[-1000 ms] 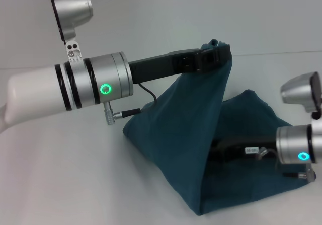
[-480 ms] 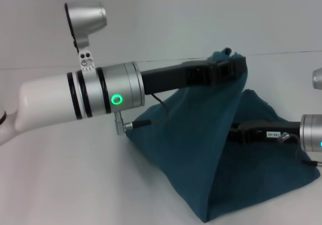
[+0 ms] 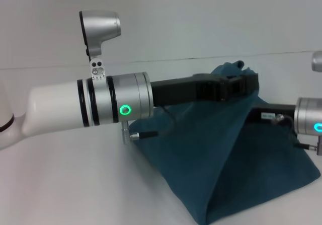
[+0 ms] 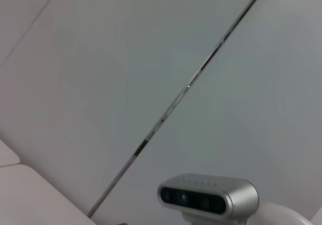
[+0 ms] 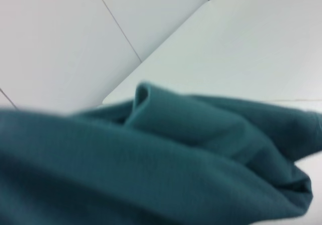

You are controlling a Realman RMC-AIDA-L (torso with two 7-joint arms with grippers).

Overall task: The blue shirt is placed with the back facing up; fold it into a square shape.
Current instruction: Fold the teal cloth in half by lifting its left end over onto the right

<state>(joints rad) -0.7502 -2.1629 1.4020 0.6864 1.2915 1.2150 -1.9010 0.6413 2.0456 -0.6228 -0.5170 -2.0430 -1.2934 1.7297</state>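
The blue shirt (image 3: 221, 154) is the reference landmark. It rests on the white table (image 3: 65, 184) as a tent-shaped mass: its lower edge lies on the surface, and its upper portion is drawn up to a peak.

Left gripper (image 3: 245, 82): positioned at the peak of the shirt, with the left arm reaching across above the cloth. The fingers are clamped on a bunched fold of fabric, and the cloth hangs from this point under tension. The left wrist view shows only wall panels and the right arm's wrist camera, not the shirt.

Right gripper (image 3: 257, 111): positioned just below and beside the peak, on the shirt's right side. Its tip is hidden in the cloth; whether it grips fabric cannot be determined. The right wrist view shows folds of the shirt (image 5: 166, 159) close to the lens.

Task status (assessment):
- Done: an edge of the shirt is lifted, consistent with a fold in mid-carry.
- Not done: the lifted portion is not yet laid over the remainder.
- Not done: no flat layers or straight, square outline are visible.

The task is judged to be at an early or middle stage.
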